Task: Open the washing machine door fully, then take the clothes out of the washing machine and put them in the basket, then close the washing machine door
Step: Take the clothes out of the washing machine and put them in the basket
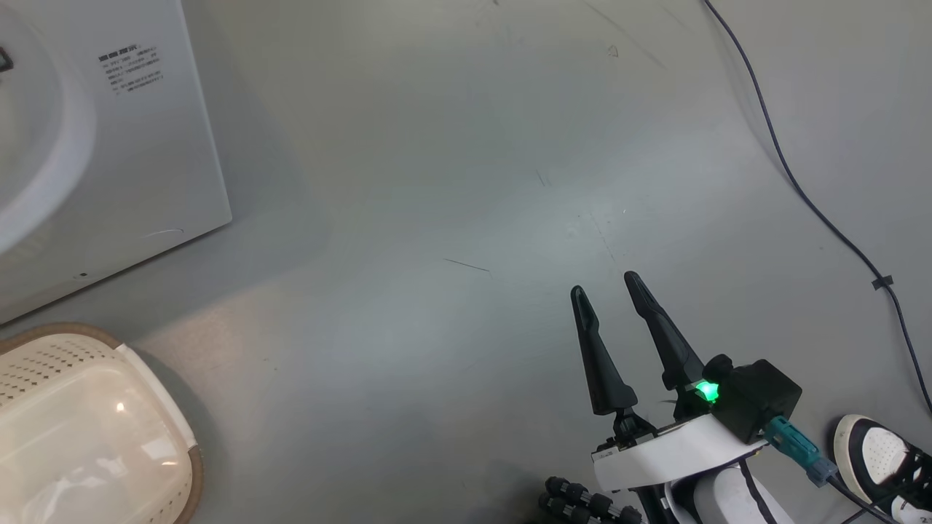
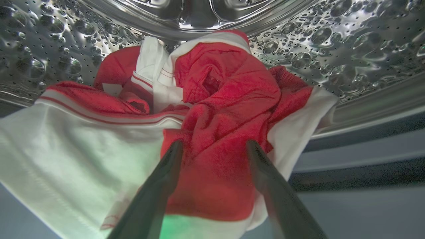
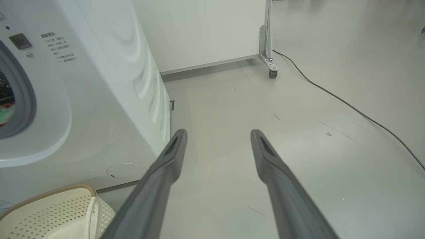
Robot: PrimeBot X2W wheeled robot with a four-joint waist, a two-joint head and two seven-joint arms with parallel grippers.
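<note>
**mossy_k:** so where's the laundry at right now?

**drumroll77:** clothes (image 2: 215, 99) are in the drum (image 2: 332, 39). It's one crumpled red heap with white panels and thin stripes, and a big white flap spills toward the camera on the left side of the left wrist view. Left claw (image 2: 214, 146) is right up at the pile, spread wide, one finger on each side of a red fold. It's not clamped on anything. Can't tell if the tips actually touch the cloth.

**mossy_k:** and the other arm?

**drumroll77:** right claw (image 1: 603, 284) hangs over the floor (image 1: 437, 218), well apart from the washer (image 1: 145, 160), fingers wide apart, holding nothing. There's a green light (image 1: 705, 391) glowing at its wrist.

**mossy_k:** basket?

**drumroll77:** basket (image 1: 44, 364) sits on the floor just in front of the washer, lower left in the head view, well apart from the right claw. The right wrist cam catches it too, plus the grey ring (image 3: 23, 99) around the washer's opening. A dark cable (image 1: 801, 193) snakes across the floor on the right, and a black-and-white shoe (image 1: 874, 451) is near the right arm.
</note>
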